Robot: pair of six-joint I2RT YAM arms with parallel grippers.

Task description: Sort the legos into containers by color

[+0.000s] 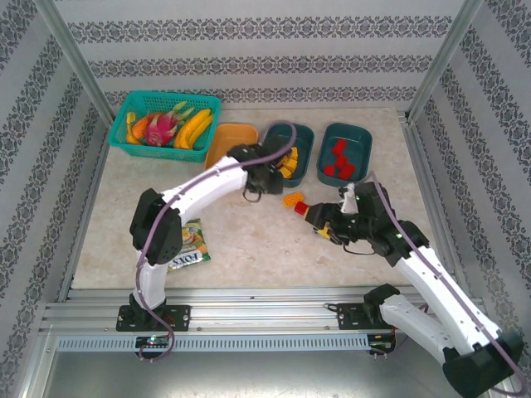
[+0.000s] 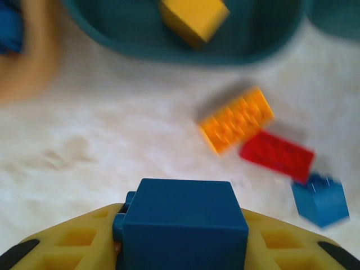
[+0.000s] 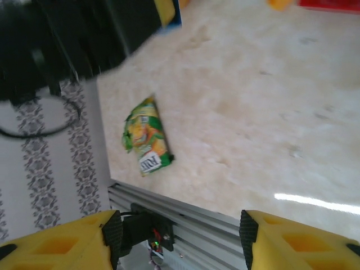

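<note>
Your left gripper [image 2: 180, 243] squeezes a blue lego [image 2: 185, 216] tight. The orange tub [image 2: 31, 73], with something blue inside, sits just ahead and to the left of it. Your right gripper [image 3: 180, 230] is partly open and holds nothing

The top camera hangs above and behind me, looking down over the whole table [image 1: 249, 240]. My left wrist camera sits low and close, facing the far edge, and shares the loose orange brick [image 2: 236, 120] with it. My right wrist camera, higher, faces the near left corner, sharing the snack packet [image 3: 147, 136].
</note>
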